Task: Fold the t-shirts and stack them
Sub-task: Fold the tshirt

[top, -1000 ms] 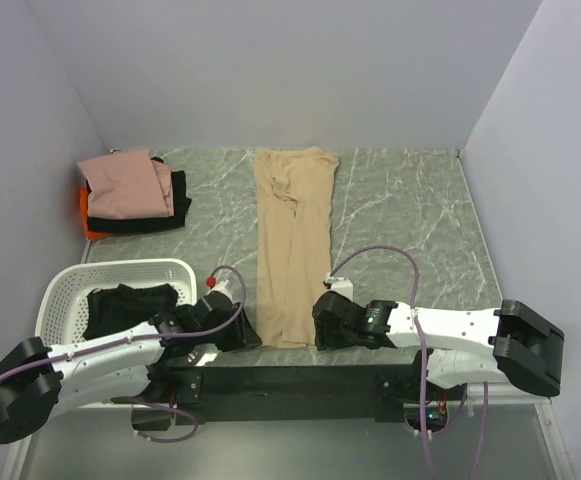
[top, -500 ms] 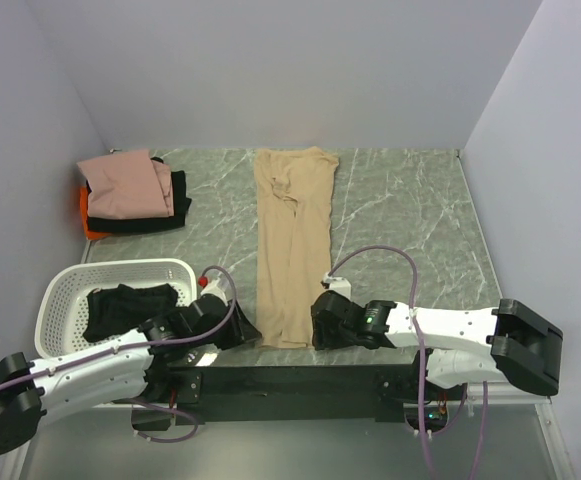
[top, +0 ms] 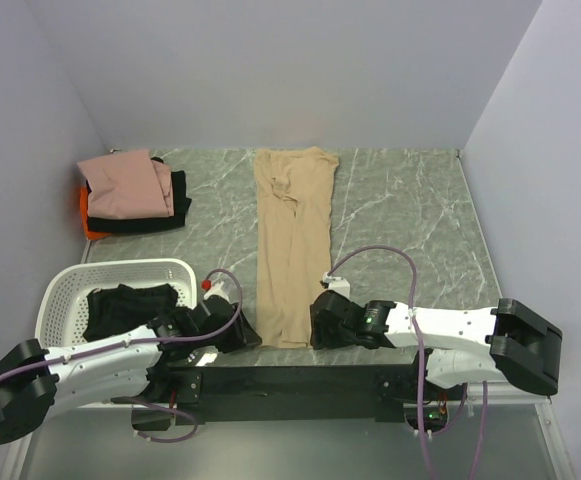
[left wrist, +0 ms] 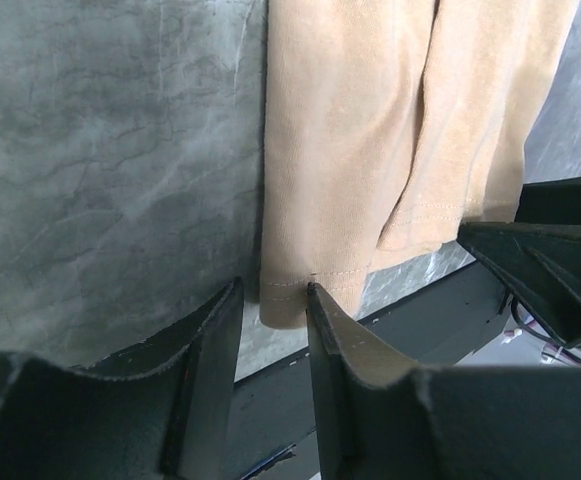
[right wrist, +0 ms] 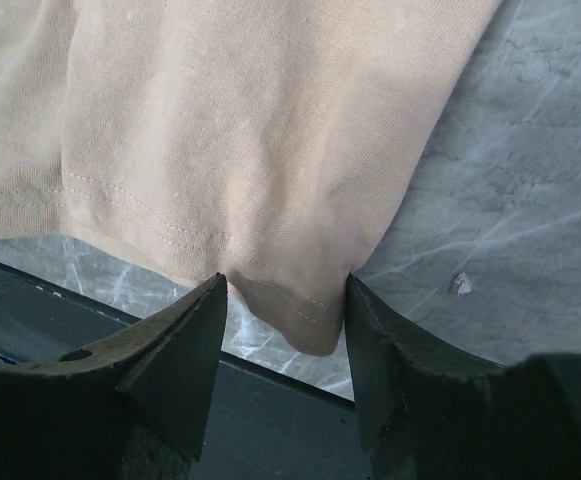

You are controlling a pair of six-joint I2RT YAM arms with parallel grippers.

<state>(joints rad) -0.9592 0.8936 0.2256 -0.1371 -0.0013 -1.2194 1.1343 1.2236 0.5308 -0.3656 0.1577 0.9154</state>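
While both straddle hem of tan t-shirt | left hand narrowly parted | right hand wider

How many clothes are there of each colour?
Tan-beige cloth t-shirt, laid out long: 1
Dusty pink folded t-shirt, top of the stack: 1
Black: 2, a black folded shirt in the stack and a black crumpled heap in the white plastic basket, counted as one
Orange folded shirt, bottom of the stack: 1
Total: 5
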